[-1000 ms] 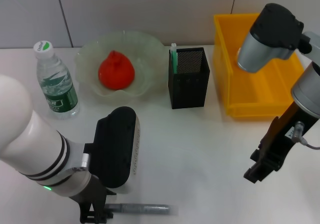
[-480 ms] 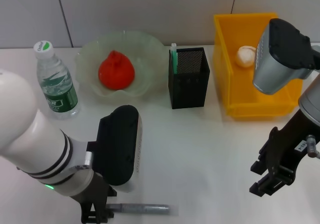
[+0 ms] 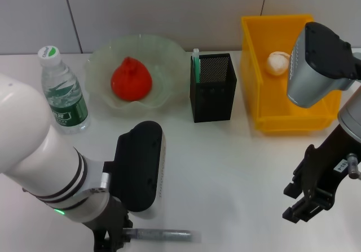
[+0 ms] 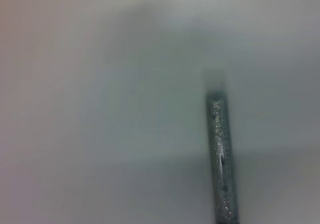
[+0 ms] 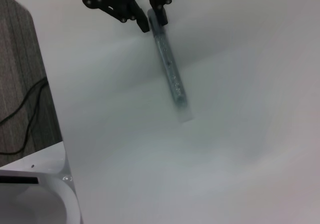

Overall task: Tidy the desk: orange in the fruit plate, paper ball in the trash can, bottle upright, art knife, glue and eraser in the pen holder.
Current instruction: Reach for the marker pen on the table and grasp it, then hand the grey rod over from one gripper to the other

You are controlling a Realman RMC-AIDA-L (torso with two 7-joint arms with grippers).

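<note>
Head view: left gripper (image 3: 115,238) low at the desk's (image 3: 225,162) near edge, fingers closing on one end of the glue (image 3: 161,235), which lies flat.
Right gripper (image 3: 307,198) hovers at the right side, fingers part open. Orange (image 3: 131,80) in fruit plate (image 3: 169,52); paper ball (image 3: 277,62) in trash can (image 3: 265,102); bottle (image 3: 63,93) upright; art knife (image 3: 196,66) in pen holder (image 3: 213,88).
</note>
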